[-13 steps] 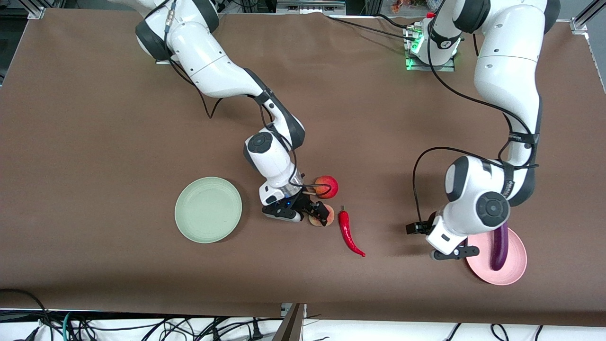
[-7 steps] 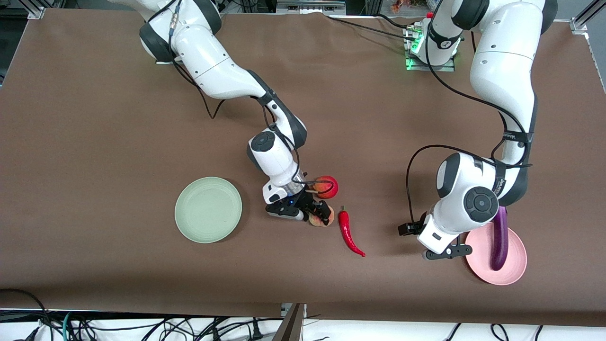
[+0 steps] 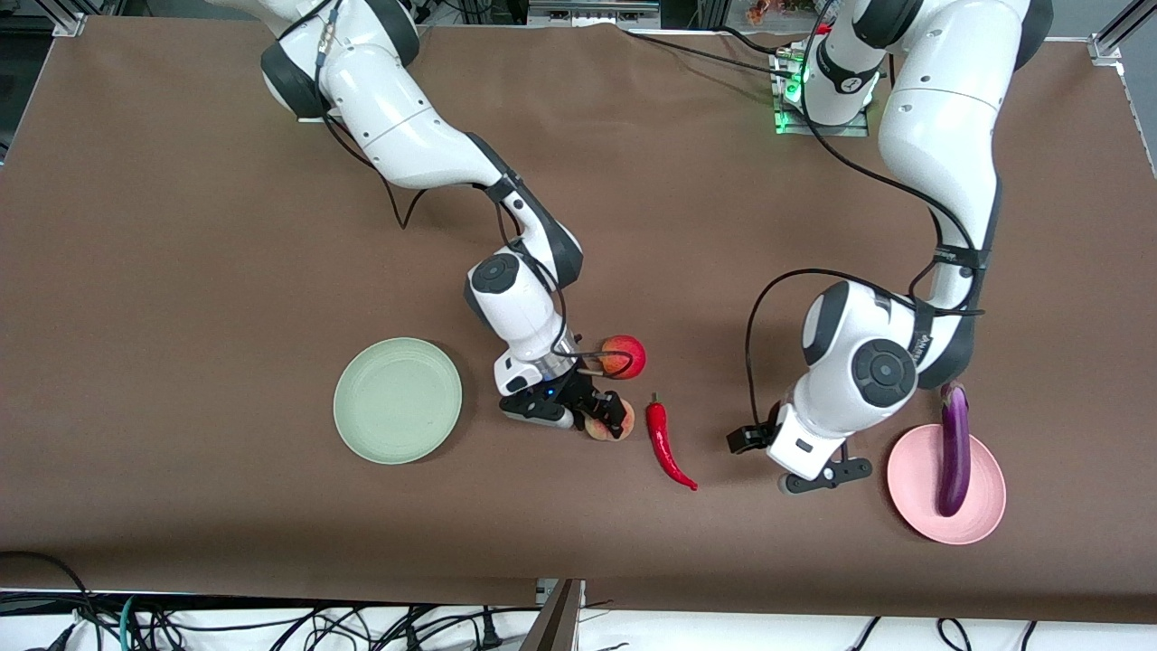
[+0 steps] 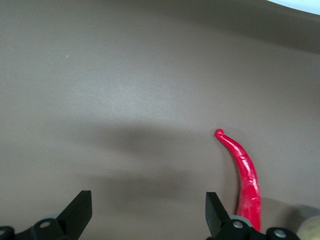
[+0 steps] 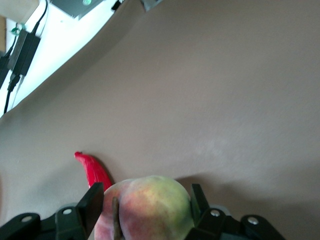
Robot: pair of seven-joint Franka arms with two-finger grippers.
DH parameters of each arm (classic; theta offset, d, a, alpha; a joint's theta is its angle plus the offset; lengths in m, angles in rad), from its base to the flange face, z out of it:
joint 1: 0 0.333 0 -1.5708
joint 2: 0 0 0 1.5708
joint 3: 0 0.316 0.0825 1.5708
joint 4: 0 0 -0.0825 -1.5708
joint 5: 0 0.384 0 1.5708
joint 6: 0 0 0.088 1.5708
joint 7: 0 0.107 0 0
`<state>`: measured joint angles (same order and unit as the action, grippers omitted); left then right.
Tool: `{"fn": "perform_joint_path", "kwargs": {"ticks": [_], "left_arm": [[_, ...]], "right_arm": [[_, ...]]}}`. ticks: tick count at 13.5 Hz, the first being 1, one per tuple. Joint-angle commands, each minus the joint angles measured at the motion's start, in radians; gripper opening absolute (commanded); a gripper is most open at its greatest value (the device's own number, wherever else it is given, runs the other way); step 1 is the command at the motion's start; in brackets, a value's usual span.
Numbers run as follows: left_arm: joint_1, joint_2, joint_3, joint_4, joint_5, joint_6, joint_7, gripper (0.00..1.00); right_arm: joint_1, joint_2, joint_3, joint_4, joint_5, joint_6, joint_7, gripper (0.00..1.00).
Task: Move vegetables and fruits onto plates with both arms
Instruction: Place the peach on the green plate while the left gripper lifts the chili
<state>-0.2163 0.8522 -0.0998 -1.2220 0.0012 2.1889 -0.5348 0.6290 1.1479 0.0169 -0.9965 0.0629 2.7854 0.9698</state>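
Note:
My right gripper point(image 3: 607, 416) is shut on the yellow-pink peach point(image 3: 613, 425), its fingers point(image 5: 96, 200) pressing both sides, at the table's middle; the peach also shows in the right wrist view point(image 5: 150, 210). The red pomegranate-like fruit point(image 3: 624, 355) lies just farther from the front camera. The red chili point(image 3: 664, 443) lies beside the peach, toward the left arm's end, and shows in both wrist views point(image 4: 247, 175) point(image 5: 94, 170). My left gripper point(image 3: 827, 476) is open and empty over bare table between the chili and the pink plate point(image 3: 913, 470); it also shows in its own wrist view point(image 4: 149, 210). The purple eggplant point(image 3: 954, 448) lies on that plate.
The mint green plate point(image 3: 398, 400) sits empty toward the right arm's end, beside my right gripper. Cables hang along the table's front edge. A lit control box point(image 3: 795, 90) stands at the left arm's base.
My left gripper has moved away from the pink plate toward the chili, uncovering the eggplant on the plate. My right gripper has stayed at the peach, shifting only slightly.

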Motion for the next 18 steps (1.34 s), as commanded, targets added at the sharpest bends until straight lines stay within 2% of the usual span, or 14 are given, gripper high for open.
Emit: {"fn": "perform_joint_path", "kwargs": {"ticks": [1,2,5,8,10,11,12,13,14,15,17,18], "left_arm": [[-0.032,0.014,0.0,-0.005,0.025,0.054,-0.072,1.0],[-0.052,0.022,0.0,-0.005,0.025,0.066,-0.091,1.0],[-0.115,0.054,0.0,-0.005,0.029,0.109,-0.146,1.0],[-0.173,0.083,0.0,-0.011,0.115,0.112,-0.238,1.0],[-0.196,0.108,0.0,-0.011,0.154,0.158,-0.272,1.0],[-0.199,0.125,0.0,-0.011,0.164,0.188,-0.272,1.0],[-0.21,0.14,0.0,-0.007,0.166,0.216,-0.275,1.0],[-0.215,0.148,0.0,-0.005,0.168,0.242,-0.277,1.0],[-0.215,0.149,0.0,-0.005,0.168,0.258,-0.275,1.0],[-0.215,0.151,0.003,-0.004,0.169,0.264,-0.272,0.99],[-0.216,0.159,0.003,-0.002,0.213,0.287,-0.272,0.72],[-0.216,0.166,0.003,-0.004,0.232,0.296,-0.274,0.52]], "right_arm": [[-0.056,-0.08,0.006,-0.028,0.003,-0.12,-0.069,0.0],[-0.095,-0.108,0.027,-0.034,0.006,-0.185,-0.145,0.0],[-0.289,-0.172,0.153,-0.037,0.008,-0.411,-0.389,0.0],[-0.455,-0.215,0.169,-0.06,0.009,-0.648,-0.706,0.0],[-0.526,-0.269,0.169,-0.178,0.084,-0.676,-0.805,0.0],[-0.544,-0.296,0.167,-0.259,0.136,-0.649,-0.81,0.0],[-0.557,-0.312,0.166,-0.322,0.149,-0.605,-0.813,0.04],[-0.56,-0.318,0.166,-0.362,0.15,-0.568,-0.819,0.36],[-0.563,-0.316,0.164,-0.379,0.152,-0.529,-0.824,0.94],[-0.574,-0.316,0.163,-0.383,0.152,-0.521,-0.826,1.0],[-0.572,-0.33,0.166,-0.373,0.153,-0.53,-0.804,1.0],[-0.566,-0.347,0.167,-0.37,0.155,-0.552,-0.78,1.0]]}}
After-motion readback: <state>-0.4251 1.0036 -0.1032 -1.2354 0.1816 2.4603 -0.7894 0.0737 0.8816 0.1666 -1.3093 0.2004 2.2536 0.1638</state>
